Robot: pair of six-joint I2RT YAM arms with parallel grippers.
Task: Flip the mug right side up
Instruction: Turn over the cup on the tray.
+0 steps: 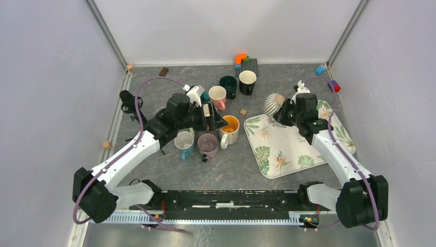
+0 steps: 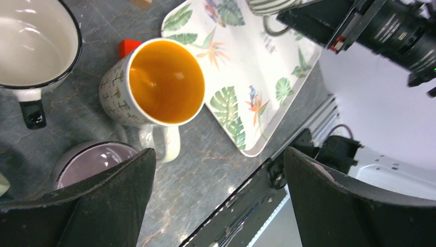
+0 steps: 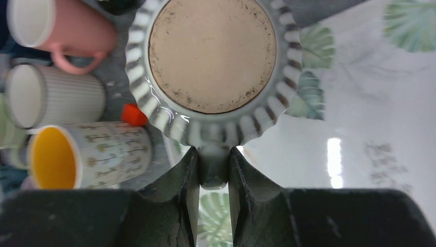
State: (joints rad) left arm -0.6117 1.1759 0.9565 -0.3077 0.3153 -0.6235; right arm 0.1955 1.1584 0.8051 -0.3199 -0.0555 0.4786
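At the far left corner of the leaf-printed tray (image 1: 288,152), the right arm (image 1: 329,152) reaches forward from its base, wrist angled down and inward. The right gripper (image 3: 213,157) is closed to a narrow gap on the handle (image 3: 213,175) of the striped mug (image 3: 212,56), one finger on each side. The mug is tipped over, its flat, unglazed tan base facing the wrist camera and its mouth hidden. It is lifted off the tray.

The left arm (image 1: 133,149) stretches diagonally over the grey marbled table (image 1: 226,172). The left gripper (image 2: 217,153) is spread to full width, holds nothing, and hangs above a cluster of upright mugs.

The striped mug is glossy, with fluted grey-and-white ribs. The tray is smooth, white and reflective. The mug with the orange interior (image 2: 164,82) has a patterned white wall, and a lilac mug (image 2: 87,159) stands just beside it.

A pink mug (image 1: 217,96) and a small red block (image 3: 133,114) lie near the striped mug on its left side. The tray surface to its right is bare.
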